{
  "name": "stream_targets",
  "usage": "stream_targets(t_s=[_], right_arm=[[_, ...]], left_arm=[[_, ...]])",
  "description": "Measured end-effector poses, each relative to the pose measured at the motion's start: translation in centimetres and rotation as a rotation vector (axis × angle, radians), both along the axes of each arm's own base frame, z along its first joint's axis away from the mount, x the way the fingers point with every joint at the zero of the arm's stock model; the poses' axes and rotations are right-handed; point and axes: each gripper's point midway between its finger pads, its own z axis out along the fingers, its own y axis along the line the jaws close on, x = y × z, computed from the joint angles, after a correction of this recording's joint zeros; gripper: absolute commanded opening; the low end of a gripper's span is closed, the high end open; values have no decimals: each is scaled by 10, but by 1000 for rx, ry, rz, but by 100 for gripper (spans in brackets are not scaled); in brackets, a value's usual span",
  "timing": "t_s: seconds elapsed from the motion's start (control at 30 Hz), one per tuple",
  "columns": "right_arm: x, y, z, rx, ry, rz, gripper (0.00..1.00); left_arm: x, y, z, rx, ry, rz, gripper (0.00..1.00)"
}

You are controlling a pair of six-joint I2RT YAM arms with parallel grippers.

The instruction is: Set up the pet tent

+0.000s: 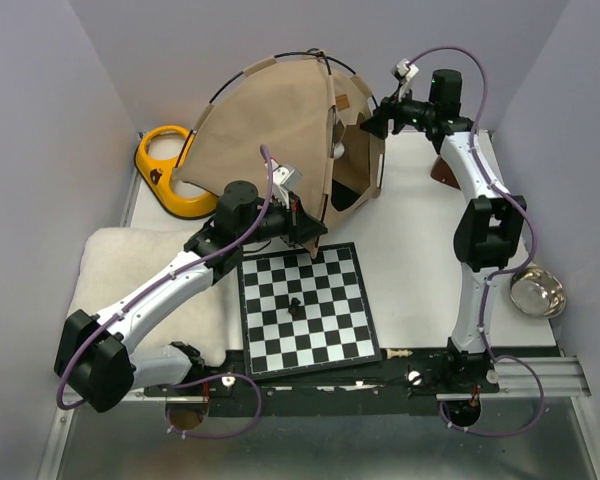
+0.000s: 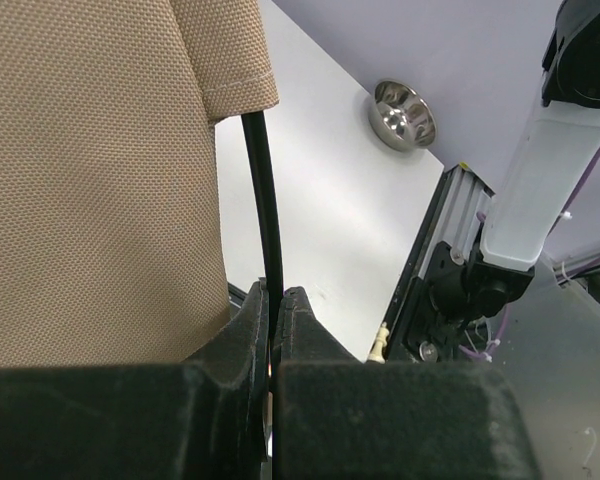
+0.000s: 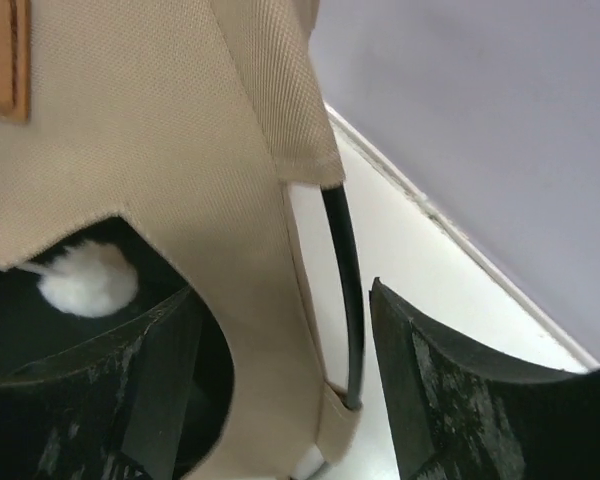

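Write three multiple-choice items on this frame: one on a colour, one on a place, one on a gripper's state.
1. The tent fabric is: A. tan B. red C. blue
2. The bowl sits: A. inside the tent B. at the table's right edge C. at the table's left edge
3. The left gripper is: A. wide open B. shut on a pole of the tent C. shut on the bowl

1 A, the weave reads tan in every view. 2 B, the top view shows it there. 3 B, the left wrist view shows its jaws pinching the black pole.
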Motion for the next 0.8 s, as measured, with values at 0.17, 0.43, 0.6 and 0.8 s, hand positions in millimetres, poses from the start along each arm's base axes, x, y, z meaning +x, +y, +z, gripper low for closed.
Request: stream_targets(t_s=[0.17, 0.43, 0.6, 0.8], right_arm=[[0, 13, 6, 26, -10, 40, 1], [-49, -12, 23, 73, 7, -5, 1], [-77, -54, 81, 101, -85, -122, 1], [-77, -87, 111, 145, -121, -286, 1]], left_arm=[[0, 6, -8, 28, 19, 3, 0], [0, 36, -2, 84, -36, 42, 0], [19, 51, 13, 136, -147, 99, 54], [86, 78, 29, 191, -224, 263, 80]])
